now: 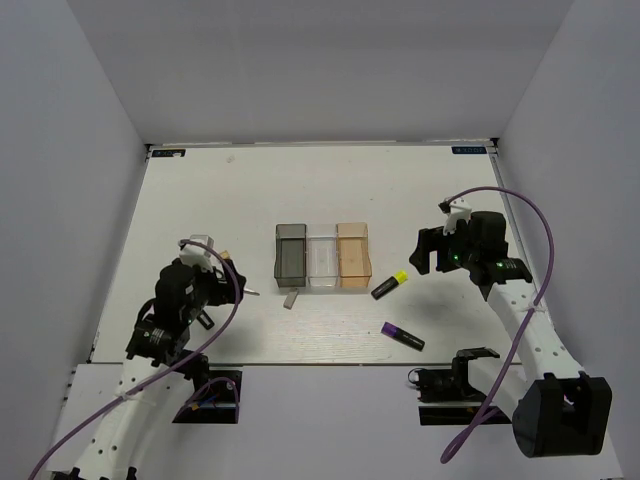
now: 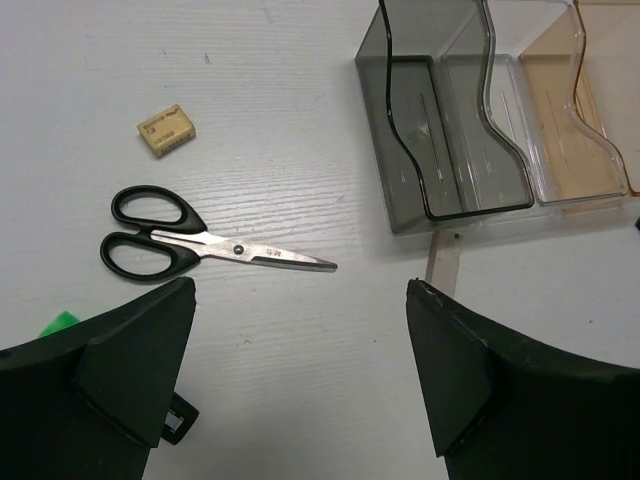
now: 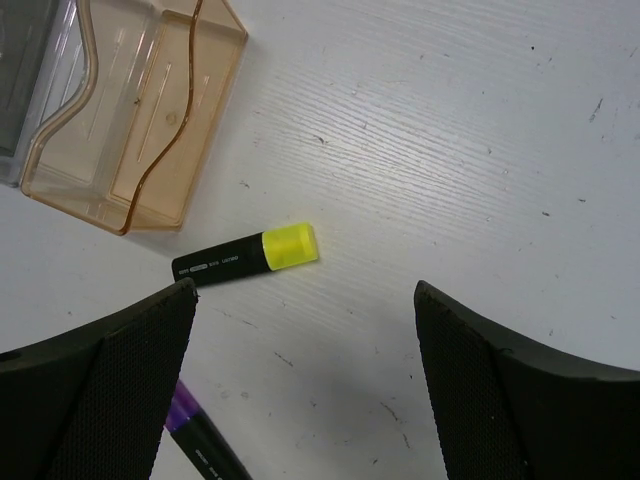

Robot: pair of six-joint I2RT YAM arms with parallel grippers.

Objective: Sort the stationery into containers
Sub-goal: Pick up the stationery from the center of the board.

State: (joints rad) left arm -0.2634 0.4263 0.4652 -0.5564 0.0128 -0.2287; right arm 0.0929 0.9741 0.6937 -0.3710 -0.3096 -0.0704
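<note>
Both arms empty, each with a piece of stationery just ahead of its jaws.
From above, I see the bins [image 1: 323, 262] mid-table between the arms; the yellow-ended marker [image 1: 389, 285] lies nearest the right gripper [image 1: 428, 252], and the left gripper [image 1: 222, 275] sits left of the row. On the left wrist, the scissors [image 2: 200, 242] lie just ahead of wide-open, empty jaws, long axis crosswise, blades pointing toward the grey bin [image 2: 450, 160]. On the right wrist, the jaws stand equally wide and empty; the yellow-ended marker lies just ahead, also crosswise, near the amber bin [image 3: 130, 130]. I'd take it with the right arm.
</note>
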